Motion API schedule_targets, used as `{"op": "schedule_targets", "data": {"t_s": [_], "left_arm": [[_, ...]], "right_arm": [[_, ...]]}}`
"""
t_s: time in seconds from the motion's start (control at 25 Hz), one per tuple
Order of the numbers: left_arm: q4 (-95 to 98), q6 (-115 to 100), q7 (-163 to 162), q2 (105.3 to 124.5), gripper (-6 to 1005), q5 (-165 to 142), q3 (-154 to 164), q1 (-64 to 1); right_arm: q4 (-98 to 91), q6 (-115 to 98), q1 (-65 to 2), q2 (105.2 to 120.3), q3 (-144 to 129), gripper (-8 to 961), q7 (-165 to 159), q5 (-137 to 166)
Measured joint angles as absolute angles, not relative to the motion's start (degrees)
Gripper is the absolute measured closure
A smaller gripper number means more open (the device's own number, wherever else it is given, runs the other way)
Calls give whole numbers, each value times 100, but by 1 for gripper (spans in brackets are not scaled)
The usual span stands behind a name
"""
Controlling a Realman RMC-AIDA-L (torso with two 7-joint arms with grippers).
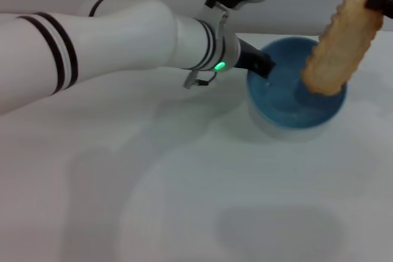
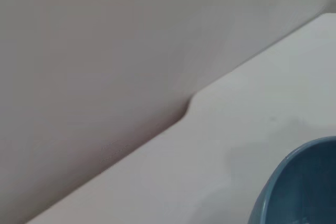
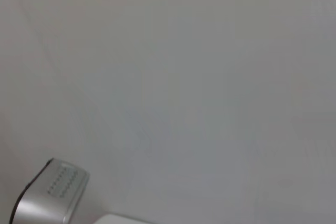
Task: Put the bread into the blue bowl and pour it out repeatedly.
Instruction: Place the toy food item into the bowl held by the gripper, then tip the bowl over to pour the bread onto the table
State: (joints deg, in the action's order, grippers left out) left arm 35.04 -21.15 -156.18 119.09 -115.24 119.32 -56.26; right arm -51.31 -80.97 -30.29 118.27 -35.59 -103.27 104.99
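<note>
Bread [image 1: 339,46] hangs tilted over the right half of the blue bowl [image 1: 288,111], its lower end inside the rim, its upper end clamped by the right gripper [image 1: 379,1] at the right edge of view. Left gripper [image 1: 263,65] is shut and empty at the bowl's left rim. Bowl sits far right on the white table [image 1: 184,200], near the back edge; open tabletop lies nearer and leftward.
</note>
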Motion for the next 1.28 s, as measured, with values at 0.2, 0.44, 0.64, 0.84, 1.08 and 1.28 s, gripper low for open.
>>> {"op": "schedule_targets", "data": {"t_s": [0.2,0.44,0.64,0.84,1.08,1.28], "left_arm": [[3605,-2110,-15617,11909,1000,-11428,12054,-5672],[3620,-1998,-15617,11908,999,-11424,12061,-5666],[3606,-1955,-15597,11909,999,-11420,12046,-5673],[3577,-1947,-15586,11908,1000,-11416,12045,-5687],[3534,-1798,-15557,11885,1000,-11452,12073,-5652],[3469,-1700,-15514,11851,999,-11560,12050,-5746]], "right_arm": [[-4619,-7911,-3151,11802,-3566,911,-10132,10418],[-4135,-7615,-3203,11804,-3604,911,-10088,10473],[-3907,-7581,-3242,11759,-3670,870,-10101,10549],[-3916,-7533,-3183,11758,-3644,768,-10078,10520],[-4552,-7707,-2734,11787,-3573,633,-10066,10075],[-4753,-7624,-2482,11602,-3141,522,-10069,10021]]}}
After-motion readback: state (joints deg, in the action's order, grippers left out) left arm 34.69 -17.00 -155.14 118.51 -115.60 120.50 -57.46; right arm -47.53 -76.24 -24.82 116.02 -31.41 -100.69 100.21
